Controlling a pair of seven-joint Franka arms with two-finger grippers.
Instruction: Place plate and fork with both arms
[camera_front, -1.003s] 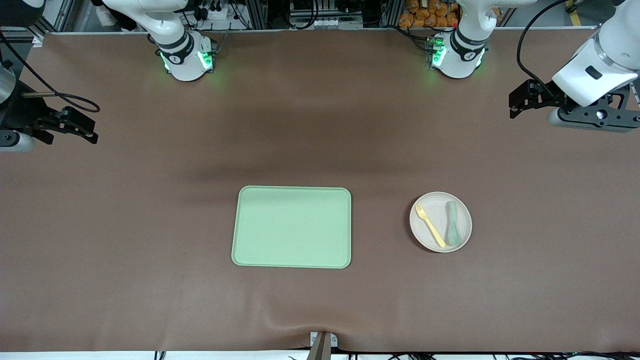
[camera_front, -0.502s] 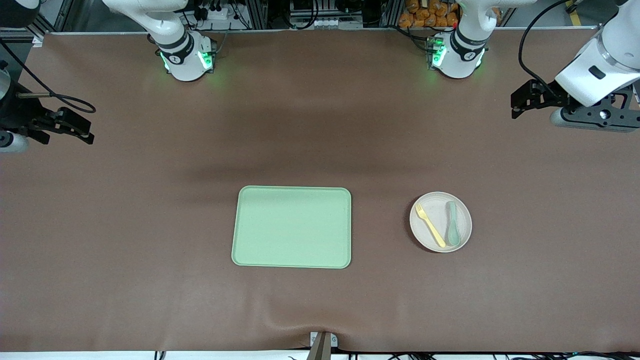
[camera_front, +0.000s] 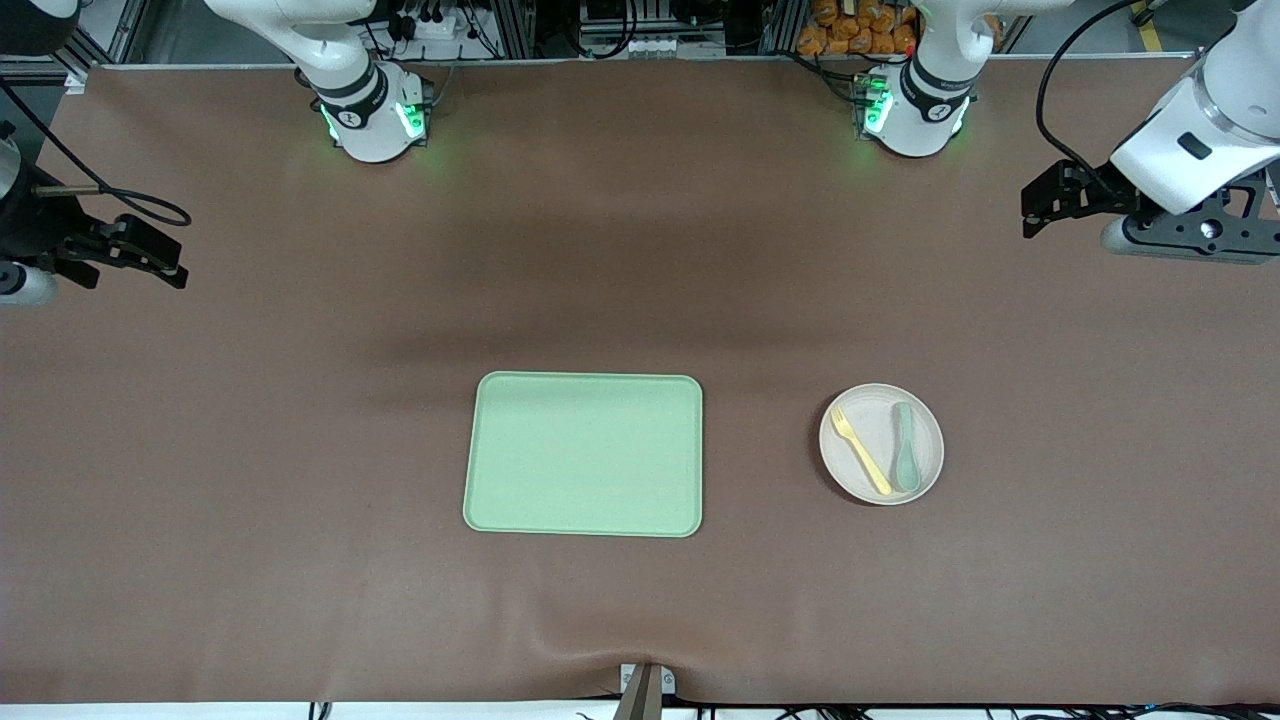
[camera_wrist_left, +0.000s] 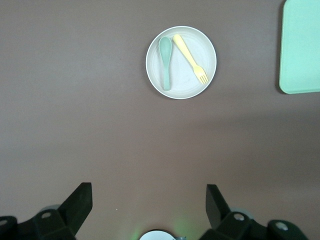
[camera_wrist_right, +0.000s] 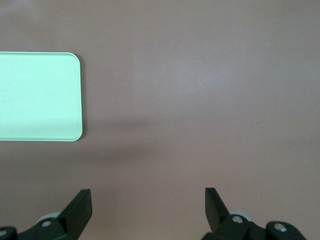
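The small off-white plate (camera_front: 881, 460) lies on the brown mat toward the left arm's end, beside the light-green tray (camera_front: 584, 455). On it lie the yellow fork (camera_front: 860, 452) and a grey-green spoon (camera_front: 905, 447), side by side. The left wrist view shows the plate (camera_wrist_left: 187, 82), fork (camera_wrist_left: 190, 58) and spoon (camera_wrist_left: 165, 62). My left gripper (camera_front: 1040, 205) hangs open and empty over bare mat at the left arm's end; it also shows in its wrist view (camera_wrist_left: 149, 200). My right gripper (camera_front: 150, 255) hangs open and empty over the right arm's end, seen too in its wrist view (camera_wrist_right: 148, 202).
The tray shows in the right wrist view (camera_wrist_right: 40, 95) and at the edge of the left wrist view (camera_wrist_left: 302, 47). The two arm bases (camera_front: 375, 115) (camera_front: 915, 110) stand at the table's back edge. A small clamp (camera_front: 645, 685) sits at the front edge.
Both grippers held almost still. The plate, fork, spoon and tray have not moved.
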